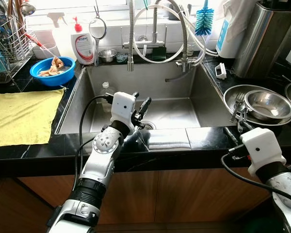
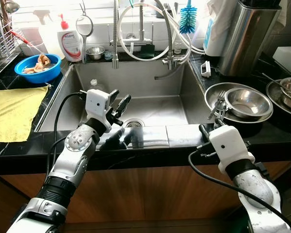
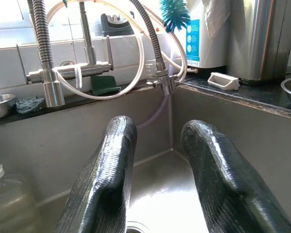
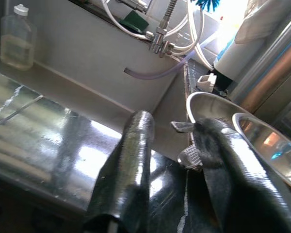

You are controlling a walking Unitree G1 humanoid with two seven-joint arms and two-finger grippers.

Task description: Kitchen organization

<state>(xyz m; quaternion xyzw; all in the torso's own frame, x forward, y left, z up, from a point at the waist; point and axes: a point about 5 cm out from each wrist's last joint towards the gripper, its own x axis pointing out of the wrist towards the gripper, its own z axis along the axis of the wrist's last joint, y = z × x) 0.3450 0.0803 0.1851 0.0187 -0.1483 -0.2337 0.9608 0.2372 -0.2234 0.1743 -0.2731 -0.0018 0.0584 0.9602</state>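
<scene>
We hold our left gripper (image 1: 141, 110) over the front edge of the sink (image 1: 182, 104), and its jaws are released with nothing between them. Past those jaws, by the sink's back wall, stands a clear bottle (image 1: 105, 90). Under them is the drain (image 2: 132, 123). Our right gripper (image 4: 172, 145) sits low over the black surface (image 1: 208, 136), just in front of a big steel plate (image 1: 231, 97). Its jaws are apart too and grasp nothing. Forks (image 1: 238, 104) and a steel bowl (image 1: 267, 103) rest in that plate, just beyond the jaws.
</scene>
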